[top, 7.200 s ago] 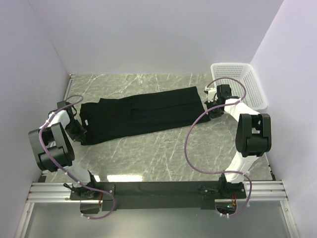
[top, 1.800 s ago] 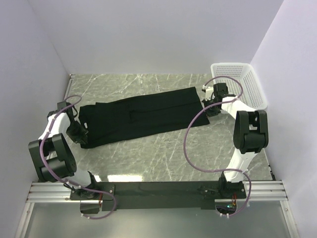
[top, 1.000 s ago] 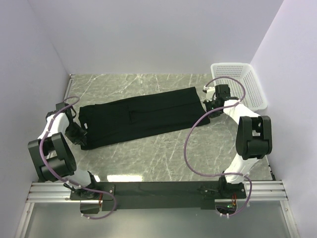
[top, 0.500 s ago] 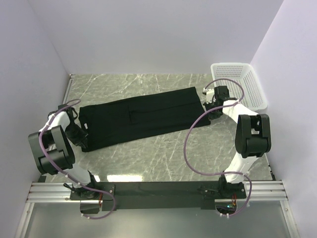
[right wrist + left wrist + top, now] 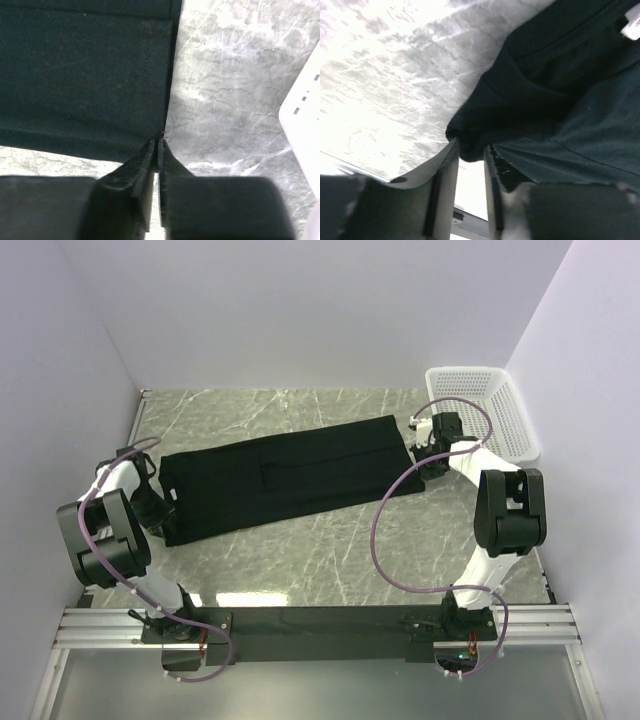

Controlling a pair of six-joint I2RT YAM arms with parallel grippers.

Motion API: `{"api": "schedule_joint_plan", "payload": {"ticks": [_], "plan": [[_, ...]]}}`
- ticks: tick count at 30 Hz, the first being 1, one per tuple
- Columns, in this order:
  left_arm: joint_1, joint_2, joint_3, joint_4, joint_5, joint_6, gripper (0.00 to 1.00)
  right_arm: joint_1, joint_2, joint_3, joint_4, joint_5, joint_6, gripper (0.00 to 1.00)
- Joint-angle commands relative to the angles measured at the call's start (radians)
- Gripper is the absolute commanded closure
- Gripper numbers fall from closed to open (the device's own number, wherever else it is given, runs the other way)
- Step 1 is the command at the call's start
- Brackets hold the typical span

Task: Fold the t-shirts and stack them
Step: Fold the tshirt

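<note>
One black t-shirt (image 5: pixel 285 475) lies on the marble table, folded lengthwise into a long strip that runs from lower left to upper right. My left gripper (image 5: pixel 160 508) is at its left end. In the left wrist view the left gripper (image 5: pixel 470 150) is open, its fingers a little apart, with a bunched fold of the t-shirt (image 5: pixel 560 100) between the tips and a white neck label (image 5: pixel 632 25) at the top right. My right gripper (image 5: pixel 420 453) is at the strip's right end. Up close the right gripper (image 5: pixel 159 141) is shut on the corner hem of the t-shirt (image 5: pixel 85 75).
A white plastic basket (image 5: pixel 465 371) stands at the back right corner, just right of my right gripper; its edge (image 5: pixel 302 105) shows in the right wrist view. Lilac walls close in three sides. The arms' mounting rail (image 5: pixel 320 620) runs along the near edge.
The strip has been drawn flatter and straighter than in the oldest frame. My left gripper's fingers have parted slightly at the shirt's left end. The right arm has barely shifted.
</note>
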Motion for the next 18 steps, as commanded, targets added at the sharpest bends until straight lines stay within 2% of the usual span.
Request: {"api": "schedule_joint_plan", "payload": {"ticks": [1, 4, 5, 8, 13, 18], "plan": [[0.007, 0.001, 0.047, -0.023, -0.06, 0.002, 0.65, -0.011, 0.017, 0.056, 0.032, 0.044, -0.01, 0.85], [0.007, -0.051, 0.078, -0.039, -0.079, 0.002, 0.52, -0.009, -0.003, 0.059, 0.038, 0.032, -0.016, 0.72], [0.009, -0.07, 0.105, -0.043, -0.082, 0.005, 0.42, -0.003, -0.008, 0.062, 0.037, 0.027, -0.02, 0.7], [0.009, -0.12, 0.161, -0.063, -0.106, 0.013, 0.34, 0.009, -0.017, 0.077, 0.029, 0.009, -0.02, 0.61], [0.01, -0.131, 0.167, -0.076, -0.122, 0.024, 0.34, 0.031, -0.029, 0.091, 0.032, -0.03, -0.016, 0.59], [0.01, -0.153, 0.116, -0.054, -0.025, 0.025, 0.36, 0.035, -0.046, 0.096, 0.026, -0.097, -0.032, 0.58]]}}
